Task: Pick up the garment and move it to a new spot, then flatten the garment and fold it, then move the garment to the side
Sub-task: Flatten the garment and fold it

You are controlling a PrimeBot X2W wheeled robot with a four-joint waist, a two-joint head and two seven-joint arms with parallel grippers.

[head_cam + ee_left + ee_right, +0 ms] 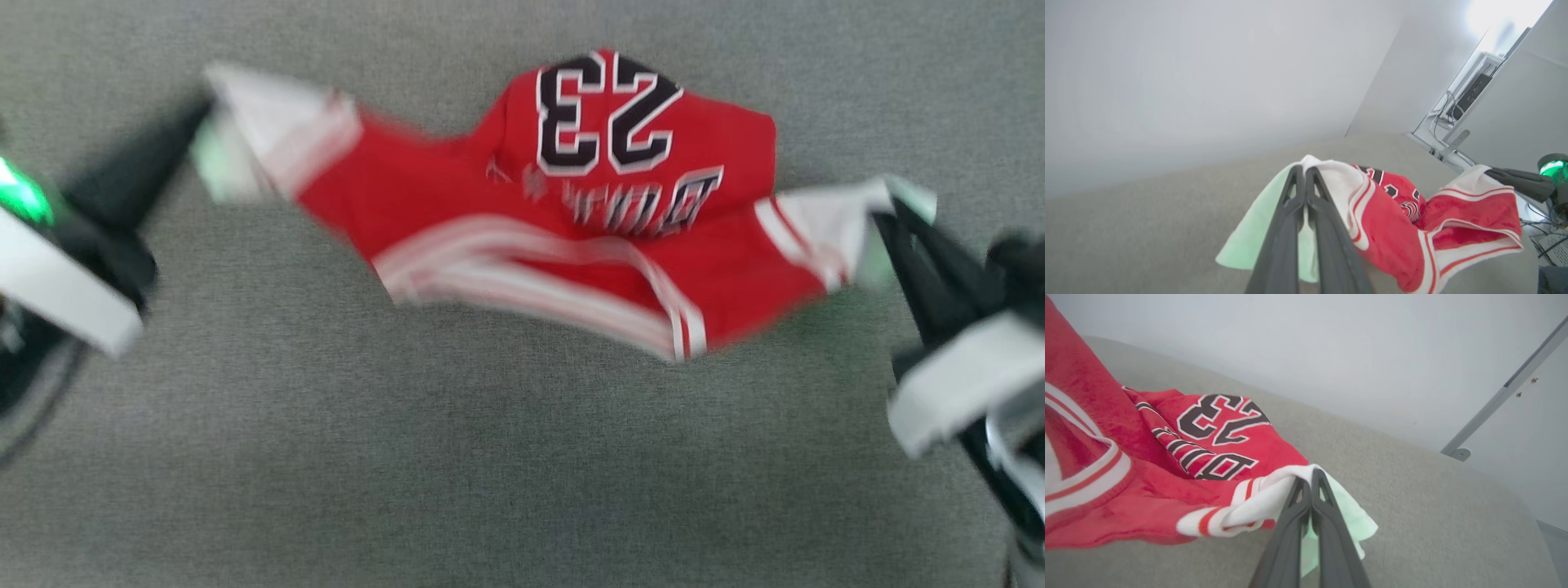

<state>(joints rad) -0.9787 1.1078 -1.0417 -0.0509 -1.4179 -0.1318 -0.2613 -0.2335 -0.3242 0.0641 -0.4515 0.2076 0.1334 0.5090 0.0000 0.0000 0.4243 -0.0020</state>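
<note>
Two grippers hold one shirt between them. Our left gripper (206,114), at the upper left of the head view, has its fingers pressed together on a white sleeve panel. In the left wrist view the two dark fingers (1290,212) meet at their tips, with white and pale green-tinted cloth pinched between them. Our right gripper (886,211), at the right edge of the head view, is likewise clamped on the opposite white sleeve. Its own wrist view shows the fingers (1331,522) closed, with the sleeve bunched at their tips.

From these two grips the shirt (457,204) stretches across the head view. Its long axis runs from the upper left down to the middle right, sleeve to sleeve. The red body sags between the grips, and a red-and-white striped band curves along its lower edge near the centre of the frame. The black, white-edged "23" (608,110) sits at the top centre and reads upside down to us, with a line of lettering just below it, also inverted. So the tops of the digits point toward the bottom of the frame.

In the right wrist view the numbered part of the shirt lies at the left on the grey fabric surface (1433,506), while the sleeve end is raised above it. That grey surface spreads under the shirt in the head view, which is blurred. A green light (20,196) glows on our left arm at the frame's left edge.
</note>
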